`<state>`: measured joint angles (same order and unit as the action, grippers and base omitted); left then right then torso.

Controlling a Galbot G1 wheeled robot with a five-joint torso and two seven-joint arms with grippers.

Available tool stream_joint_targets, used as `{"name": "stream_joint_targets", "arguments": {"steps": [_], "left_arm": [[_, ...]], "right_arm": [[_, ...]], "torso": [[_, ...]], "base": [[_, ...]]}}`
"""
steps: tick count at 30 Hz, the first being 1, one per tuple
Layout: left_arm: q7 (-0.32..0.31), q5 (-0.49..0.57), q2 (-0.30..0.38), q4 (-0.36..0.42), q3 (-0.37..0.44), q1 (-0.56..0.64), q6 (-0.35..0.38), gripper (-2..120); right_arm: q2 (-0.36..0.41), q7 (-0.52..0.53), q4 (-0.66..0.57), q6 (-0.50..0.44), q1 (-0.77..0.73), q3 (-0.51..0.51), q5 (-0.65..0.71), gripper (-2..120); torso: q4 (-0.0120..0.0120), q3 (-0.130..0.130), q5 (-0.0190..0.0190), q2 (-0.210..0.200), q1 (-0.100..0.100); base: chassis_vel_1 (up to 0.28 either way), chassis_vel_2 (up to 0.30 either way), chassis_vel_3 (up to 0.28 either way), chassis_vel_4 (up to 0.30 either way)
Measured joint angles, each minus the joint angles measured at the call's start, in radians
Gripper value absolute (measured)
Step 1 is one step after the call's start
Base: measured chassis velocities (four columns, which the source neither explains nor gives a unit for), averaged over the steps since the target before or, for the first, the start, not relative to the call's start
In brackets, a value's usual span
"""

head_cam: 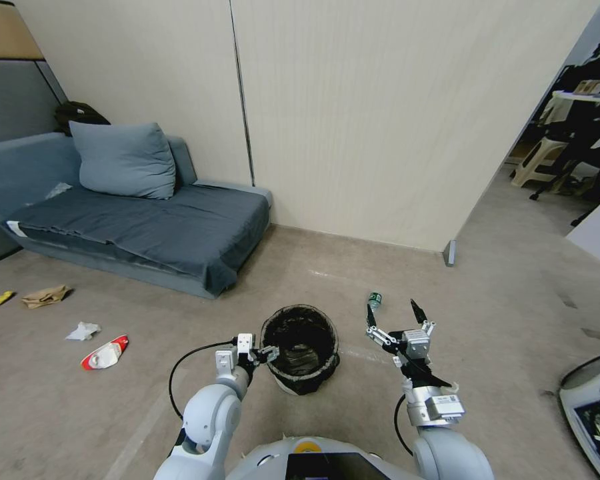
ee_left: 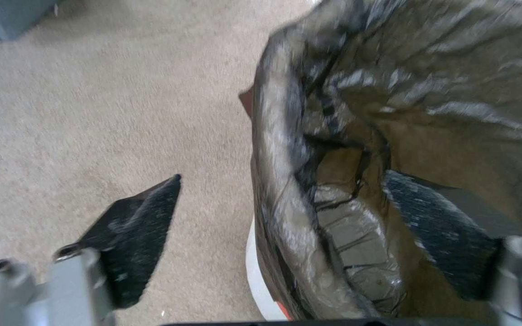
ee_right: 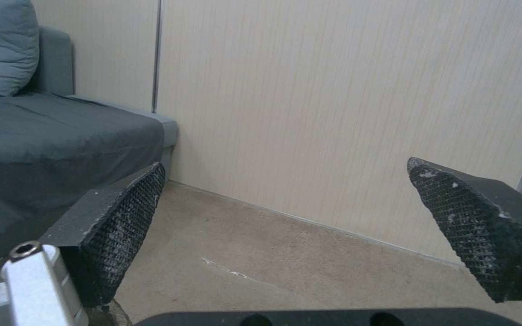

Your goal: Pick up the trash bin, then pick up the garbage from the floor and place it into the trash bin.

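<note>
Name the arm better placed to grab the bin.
Left. The left claw is open astride the rim of the round white plastic bin with dark liner; the right claw hangs open beside it.

No legible text anywhere. Small bottle [head_cam: 375, 301] on the floor just beyond the trash bin [head_cam: 300, 348] carries a green label; its print is too small to read.
</note>
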<state>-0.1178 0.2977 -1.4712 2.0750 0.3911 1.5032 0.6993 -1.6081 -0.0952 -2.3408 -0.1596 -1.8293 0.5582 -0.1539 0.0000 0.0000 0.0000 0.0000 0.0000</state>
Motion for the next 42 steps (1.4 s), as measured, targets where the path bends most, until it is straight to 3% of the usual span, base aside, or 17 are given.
{"name": "stream_joint_targets", "arguments": {"steps": [9,11,22,28,37,42], "left_arm": [[0.000,-0.005,-0.017,-0.052,-0.003,-0.015,0.002,54],[-0.001,-0.004,-0.021,-0.066,-0.002,-0.019,-0.001,42],[-0.020,-0.001,-0.030,-0.077,-0.004,-0.016,-0.003,5],[-0.024,-0.003,-0.037,-0.079,-0.006,-0.010,-0.009,1],[-0.044,-0.043,-0.051,-0.055,-0.007,0.013,-0.026,1],[-0.058,-0.128,-0.068,0.027,-0.002,0.052,-0.049,1]], "right_arm": [[0.000,-0.003,0.000,-0.001,0.000,0.000,-0.004,100],[0.000,-0.004,0.000,-0.001,-0.001,0.000,-0.006,100],[0.000,0.032,-0.004,0.017,-0.002,-0.014,-0.025,100],[0.000,0.099,-0.007,0.025,0.000,-0.022,-0.087,100],[0.000,0.108,-0.008,0.023,0.001,-0.023,-0.095,100],[0.000,0.110,-0.002,-0.062,0.006,-0.023,-0.056,100]], "torso": [[-0.0001,0.000,0.0000,0.000,0.000],[0.0002,0.000,0.0004,0.000,0.000],[0.0001,0.000,0.0003,0.000,0.000],[0.0001,0.000,0.0002,0.000,0.000],[-0.0004,0.000,-0.0007,0.000,0.000],[-0.0002,0.000,-0.0001,0.000,0.000]], "base": [[0.000,0.000,0.000,0.000],[0.000,0.000,0.000,0.000],[0.000,0.000,0.000,0.000],[0.000,0.000,0.000,0.000],[0.000,0.000,0.000,0.000],[0.000,0.000,0.000,0.000]]}}
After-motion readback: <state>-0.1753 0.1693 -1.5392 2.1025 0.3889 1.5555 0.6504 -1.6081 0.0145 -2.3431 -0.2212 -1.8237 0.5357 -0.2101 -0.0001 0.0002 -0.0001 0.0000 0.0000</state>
